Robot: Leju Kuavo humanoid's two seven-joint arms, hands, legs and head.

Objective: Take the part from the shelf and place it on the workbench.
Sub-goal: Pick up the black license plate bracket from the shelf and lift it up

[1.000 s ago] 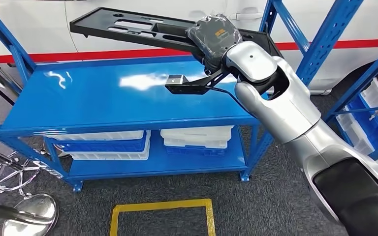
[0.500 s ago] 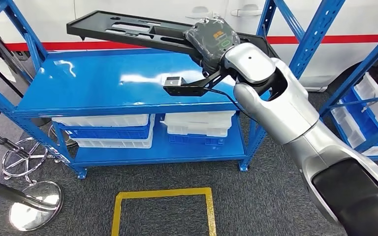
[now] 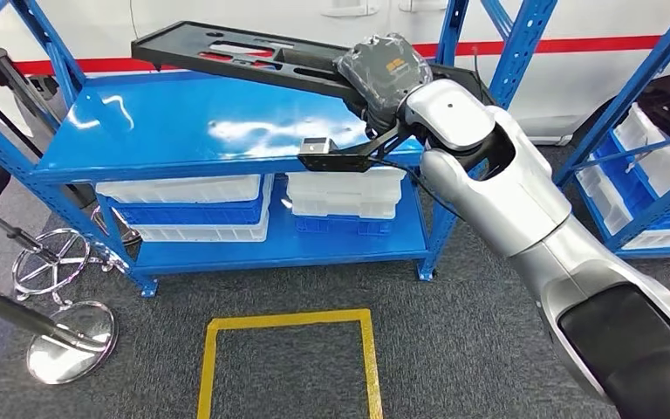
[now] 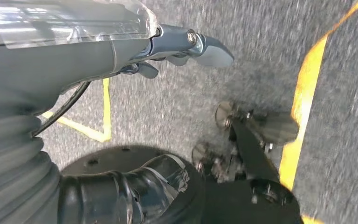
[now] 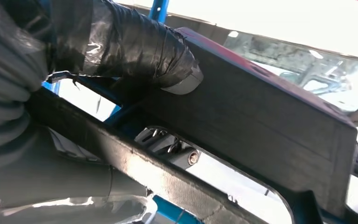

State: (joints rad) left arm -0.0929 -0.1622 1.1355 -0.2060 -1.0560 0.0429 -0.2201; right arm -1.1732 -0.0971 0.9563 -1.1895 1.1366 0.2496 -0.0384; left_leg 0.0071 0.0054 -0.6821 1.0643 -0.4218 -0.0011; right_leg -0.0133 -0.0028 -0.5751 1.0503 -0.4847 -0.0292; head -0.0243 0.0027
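All right fingers [image 5: 186,74] around black part [image 3: 244,54].

The robot's right arm [image 3: 497,183] was shiny silver and round, with a black part near the shoulder. Its right hand [image 3: 382,70] was dark grey, wrapped in clear plastic, with an orange mark on the back. A thin black cable ran beside the wrist. The left hand [image 4: 121,46] was grey, with a ribbed cover and a small silver screw.
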